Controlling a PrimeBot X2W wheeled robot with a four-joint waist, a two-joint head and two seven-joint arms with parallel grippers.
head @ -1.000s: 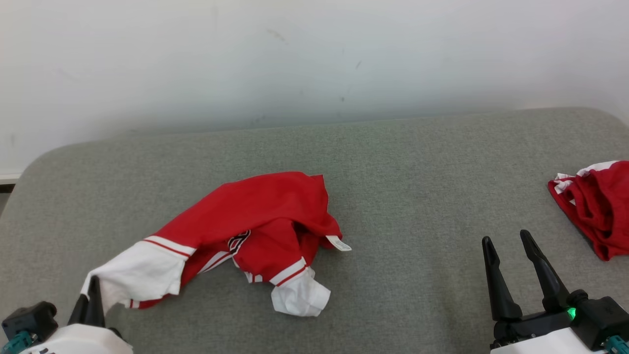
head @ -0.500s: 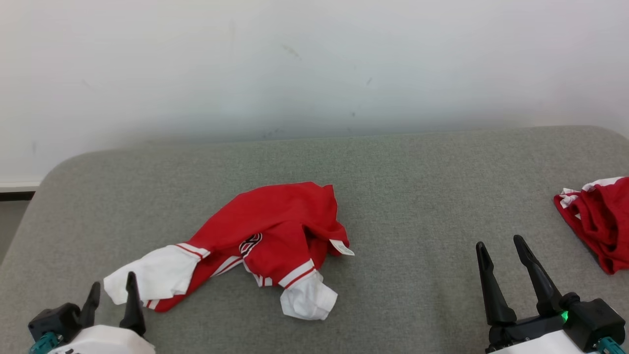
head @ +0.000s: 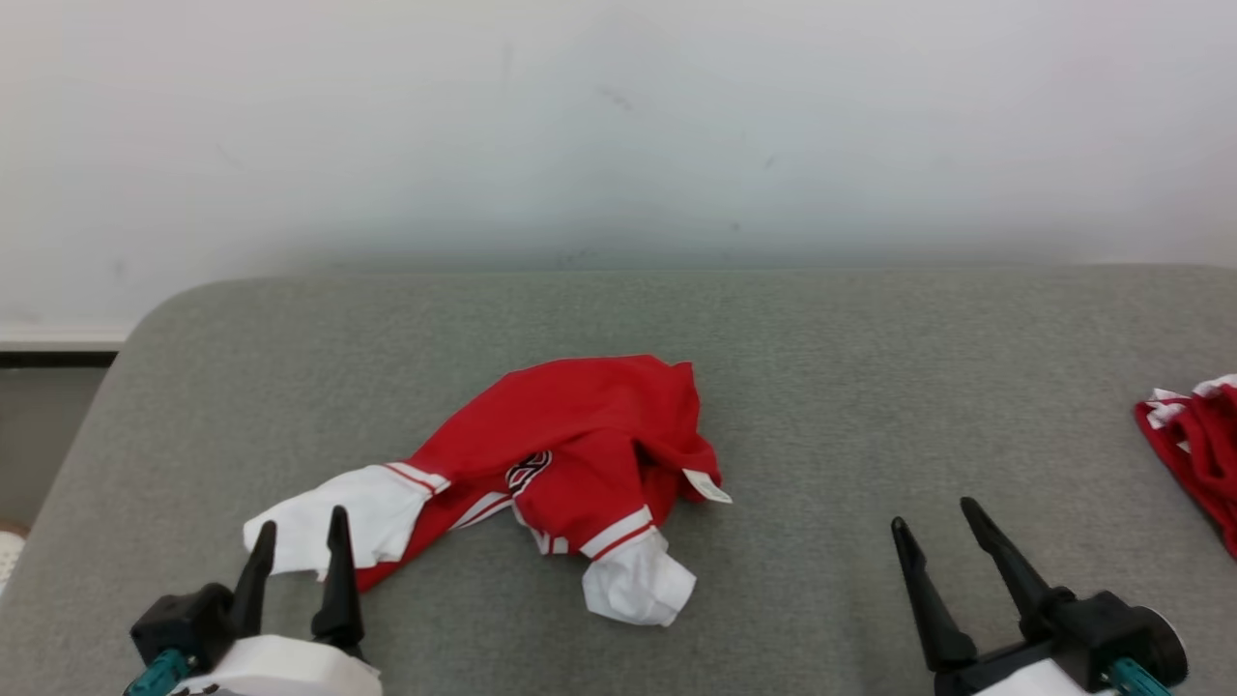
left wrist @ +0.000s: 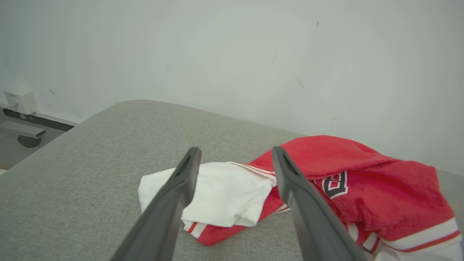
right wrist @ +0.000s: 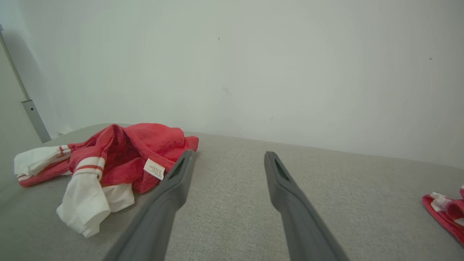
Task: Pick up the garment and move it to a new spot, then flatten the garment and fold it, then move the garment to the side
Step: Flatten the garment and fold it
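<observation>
Left gripper (head: 302, 522), newly spread, near garment (head: 580, 435)

The head view looks forward and down from above the bench's (head: 821, 387) near edge, facing the wall (head: 618, 116). It takes in the whole garment (head: 580, 445) at middle distance, with the left gripper (head: 302, 519) at lower left and the right gripper (head: 933, 512) at lower right. The left wrist view sits low over the bench, looking along its fingers (left wrist: 170, 210) at the garment's white sleeve (left wrist: 217, 188), close by. The right wrist view sits equally low but farther off, with the garment at its left and a second garment (right wrist: 446, 214) at its right edge. All three share garment, bench and wall.
</observation>
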